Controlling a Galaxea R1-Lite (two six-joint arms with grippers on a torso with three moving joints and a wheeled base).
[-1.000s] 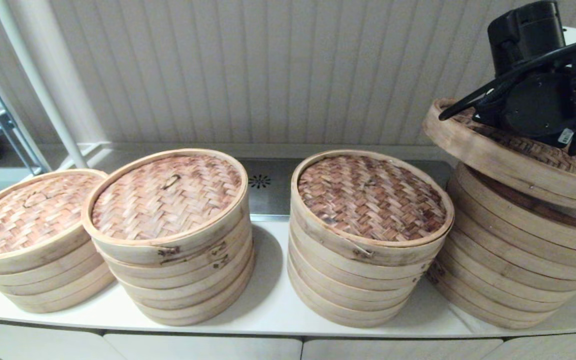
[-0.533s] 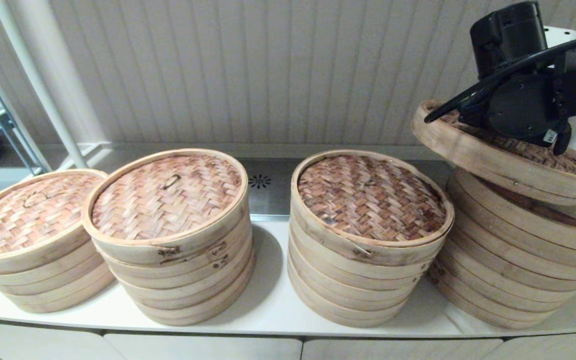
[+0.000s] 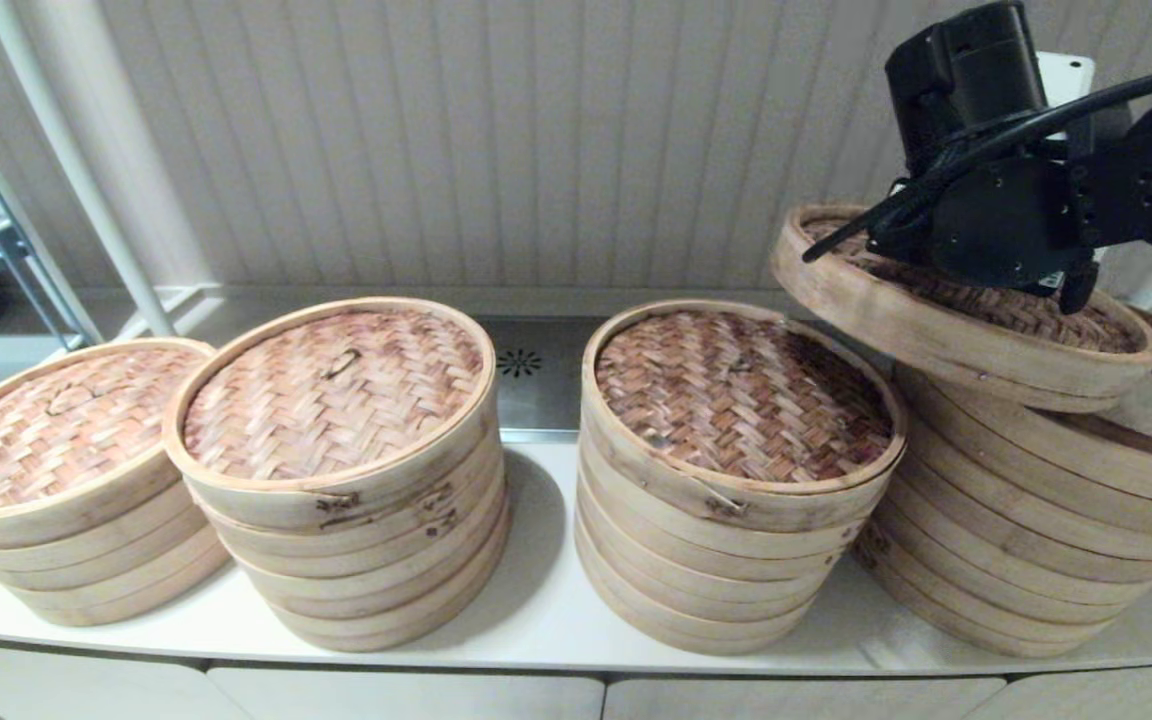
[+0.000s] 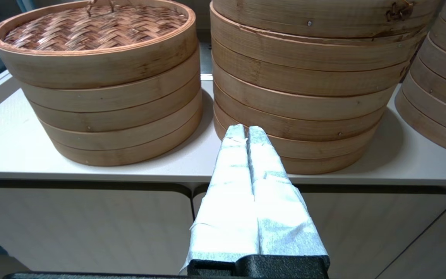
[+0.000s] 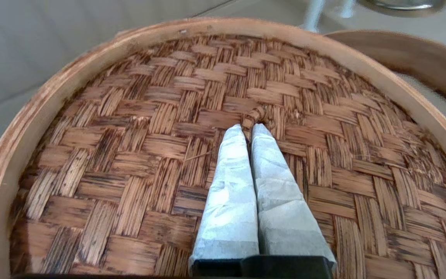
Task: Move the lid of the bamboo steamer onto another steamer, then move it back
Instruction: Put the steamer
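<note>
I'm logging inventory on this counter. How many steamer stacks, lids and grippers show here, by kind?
Steamer stacks: 4
Lids: 4, three seated and one lifted lid held by the right gripper
Grippers: 2, counting the left gripper
Total: 10

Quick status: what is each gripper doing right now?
Left gripper: closed, empty, parked low in front of the counter.
Right gripper: closed on the handle loop of the lifted steamer lid.
</note>
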